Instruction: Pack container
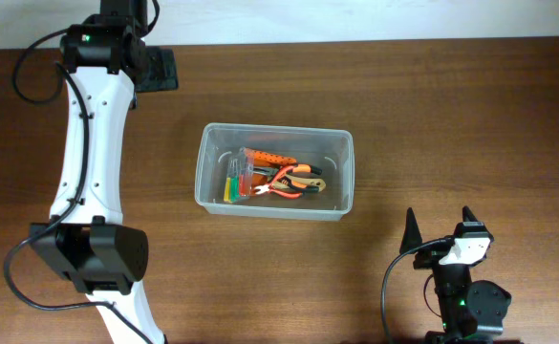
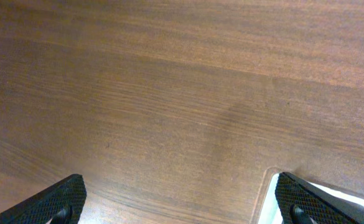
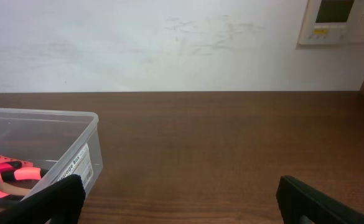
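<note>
The container (image 1: 275,172), a large clear tub, stands in the middle of the brown table. Inside it lie a small clear case of coloured screwdrivers (image 1: 240,178) and orange-handled pliers (image 1: 291,181). My right gripper (image 1: 441,227) is open and empty, well above the table, to the right of and nearer than the tub. In the right wrist view the container (image 3: 51,134) is at the left, with pink-orange pliers handles (image 3: 7,174) showing through its open top. My left gripper (image 1: 160,72) is at the far left, beyond the tub, open over bare wood (image 2: 182,205).
The left arm (image 1: 93,162) stretches along the table's left side from a base near the front edge. A pale rounded corner (image 2: 266,199) shows by the left gripper's right finger; I cannot tell what it is. A white wall with a panel (image 3: 337,22) is behind the table.
</note>
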You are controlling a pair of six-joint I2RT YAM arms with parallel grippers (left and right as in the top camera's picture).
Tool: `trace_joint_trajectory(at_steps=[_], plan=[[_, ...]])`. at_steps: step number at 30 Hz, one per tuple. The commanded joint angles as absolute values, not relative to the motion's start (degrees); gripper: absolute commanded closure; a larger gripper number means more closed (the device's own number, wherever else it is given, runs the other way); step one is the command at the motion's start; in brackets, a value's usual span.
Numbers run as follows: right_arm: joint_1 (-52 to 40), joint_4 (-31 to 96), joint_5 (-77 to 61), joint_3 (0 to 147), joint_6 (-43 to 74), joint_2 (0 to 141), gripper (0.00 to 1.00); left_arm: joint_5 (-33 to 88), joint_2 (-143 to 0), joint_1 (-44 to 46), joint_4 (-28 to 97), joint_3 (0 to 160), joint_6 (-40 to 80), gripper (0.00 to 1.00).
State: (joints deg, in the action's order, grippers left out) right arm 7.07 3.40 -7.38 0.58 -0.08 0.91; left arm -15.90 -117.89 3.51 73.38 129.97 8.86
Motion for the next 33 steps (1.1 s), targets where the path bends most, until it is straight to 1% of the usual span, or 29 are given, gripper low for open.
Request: trace_joint_trajectory(at_steps=[1,9,14,18,22,29,33], plan=[[6.8,3.8,-7.0,0.3,-0.2,0.2,0.01,-16.6,-117.1,3.6,73.3,130.5,9.4,0.01],[6.8,3.8,-7.0,0.3,-0.2,0.2,0.01,-16.9,-104.6,3.6,66.0,130.5,9.4,0.01],[6.8,3.8,-7.0,0.3,-0.2,0.2,0.01,-17.0,-94.9,3.2,65.8,130.3,9.4,0.01],[6.8,3.8,-7.0,0.3,-0.2,0.2,0.01,-17.0,-89.1,3.2,61.8,126.3,9.4,0.01],[6.8,3.8,-7.0,0.3,-0.2,0.2,0.01,-17.0,-81.4,3.2,54.1,114.5,9.4,0.01],[6.8,3.8,-7.0,0.3,-0.2,0.2,0.01,-16.8,-64.0,3.2,34.1,82.7,9.4,0.01],[6.8,3.8,-7.0,0.3,-0.2,0.2,0.01,-16.8,-53.9,3.2,27.7,66.8,9.4,0.01]])
